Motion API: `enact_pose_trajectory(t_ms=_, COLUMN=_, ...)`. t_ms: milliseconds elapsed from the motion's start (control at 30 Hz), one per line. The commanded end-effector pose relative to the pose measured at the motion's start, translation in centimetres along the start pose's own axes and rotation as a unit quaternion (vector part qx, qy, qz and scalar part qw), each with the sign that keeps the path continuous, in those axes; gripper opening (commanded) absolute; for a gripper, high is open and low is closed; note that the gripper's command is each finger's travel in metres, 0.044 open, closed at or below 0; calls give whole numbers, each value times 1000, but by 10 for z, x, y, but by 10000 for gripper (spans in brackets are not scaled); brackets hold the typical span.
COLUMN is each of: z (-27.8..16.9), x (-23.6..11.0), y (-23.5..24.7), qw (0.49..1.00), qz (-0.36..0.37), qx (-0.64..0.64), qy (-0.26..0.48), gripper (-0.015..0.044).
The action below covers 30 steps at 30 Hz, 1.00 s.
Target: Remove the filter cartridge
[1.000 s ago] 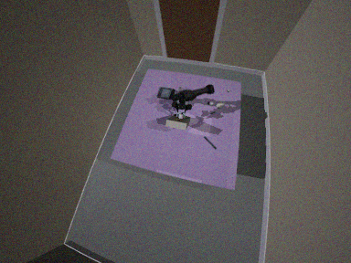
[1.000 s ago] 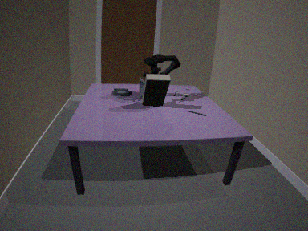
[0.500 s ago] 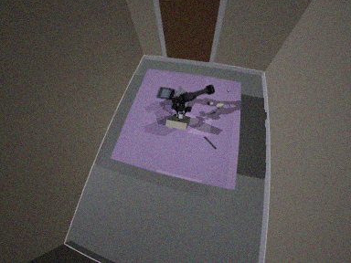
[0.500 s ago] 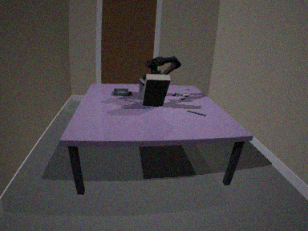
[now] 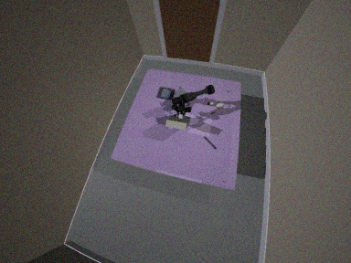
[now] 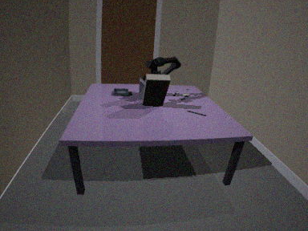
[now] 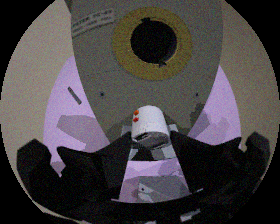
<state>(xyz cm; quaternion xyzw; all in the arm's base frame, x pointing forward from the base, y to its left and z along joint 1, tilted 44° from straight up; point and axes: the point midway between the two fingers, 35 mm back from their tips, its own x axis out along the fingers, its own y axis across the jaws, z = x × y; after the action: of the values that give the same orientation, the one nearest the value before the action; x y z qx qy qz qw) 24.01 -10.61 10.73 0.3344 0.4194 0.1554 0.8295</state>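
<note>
The service panel (image 5: 176, 124) (image 6: 156, 91) (image 7: 125, 97) stands in front of the arm. In the wrist view it has a yellow ring (image 7: 122, 44) around a dark round opening (image 7: 152, 41), with two small dark notches at the ring's inner edge. A white cylinder (image 7: 151, 120) with two red dots, apparently the cartridge, lies below the ring at a pale ledge; its near end is grey. My gripper (image 7: 151, 135) is partly open, with one black finger on each side of the cylinder, very close; contact cannot be made out. The tray (image 5: 159, 90) (image 6: 127, 94) stands beside the arm.
A thin dark rod (image 5: 210, 142) (image 6: 196, 113) (image 7: 74, 95) lies on the purple table (image 5: 183, 164) (image 6: 152, 128). Small pale items (image 5: 219, 105) (image 6: 185, 95) lie on the side away from the tray. The arm (image 5: 194, 94) (image 6: 166, 60) bends above the table behind the panel.
</note>
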Motion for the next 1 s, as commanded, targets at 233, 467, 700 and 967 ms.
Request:
enact_pose_trajectory(t_ms=233, z=0, x=0, y=0, qw=1000, qz=0, qx=-2, qy=0, gripper=132)
enact_pose_trajectory(t_ms=467, z=15, x=-7, y=0, qw=1000, qz=1, qx=0, qy=0, gripper=0)
enact_pose_trajectory(t_ms=700, z=24, x=-23, y=-1, qw=1000, qz=-2, qx=7, qy=-1, gripper=0)
enact_pose_trajectory(t_ms=967, z=26, x=-66, y=-3, qw=1000, qz=-7, qx=29, qy=-5, gripper=0)
